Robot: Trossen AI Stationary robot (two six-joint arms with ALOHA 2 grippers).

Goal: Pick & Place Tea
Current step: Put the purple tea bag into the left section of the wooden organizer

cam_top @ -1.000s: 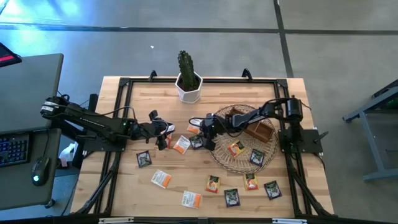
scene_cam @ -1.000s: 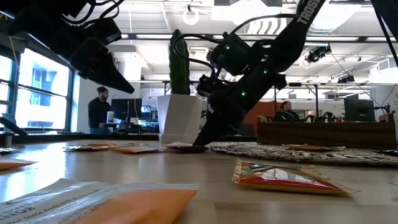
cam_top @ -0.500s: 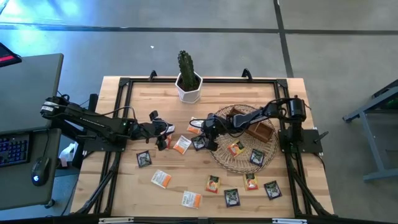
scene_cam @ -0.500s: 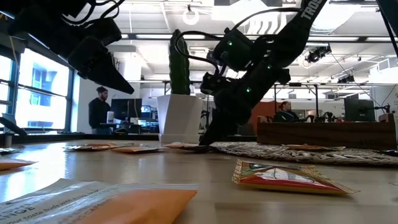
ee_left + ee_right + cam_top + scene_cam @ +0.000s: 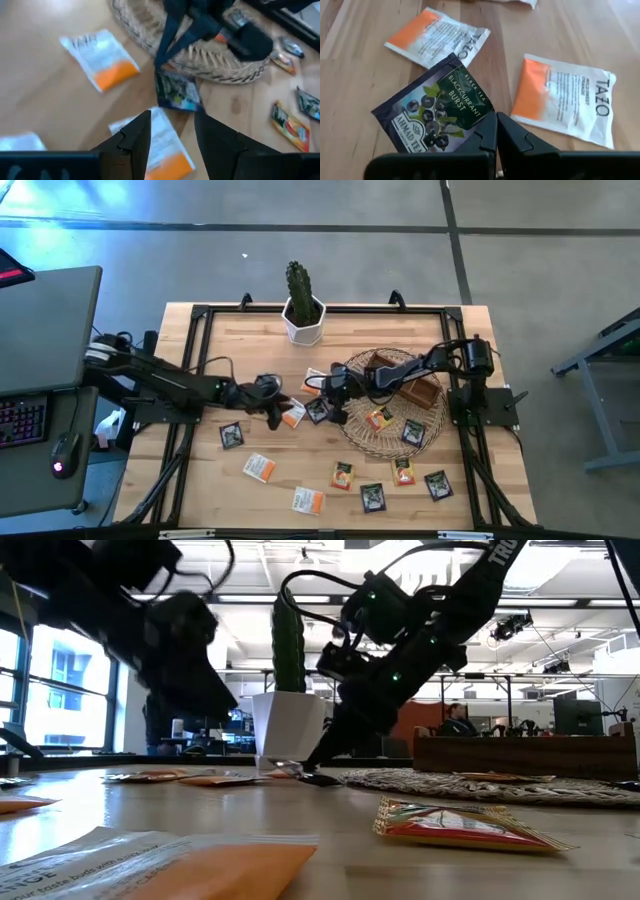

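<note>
Between the right gripper's (image 5: 496, 131) clenched fingertips sits a corner of the black sachet (image 5: 437, 112), newly pinched. Left gripper (image 5: 171, 131) has slid closer, fingers spread above a white-and-orange sachet (image 5: 162, 145); both pickups look underway.

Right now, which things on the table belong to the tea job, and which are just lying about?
Job:
- black blackcurrant sachet, pinched by the right gripper
- orange-and-white sachets
- loose sachets along the table's near side
- left gripper, open over a sachet

Lying about:
- potted cactus
- wicker tray
- wooden box

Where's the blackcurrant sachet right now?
High view: the blackcurrant sachet is mid-table, pinched by the right gripper, just left of the wicker tray.
</note>
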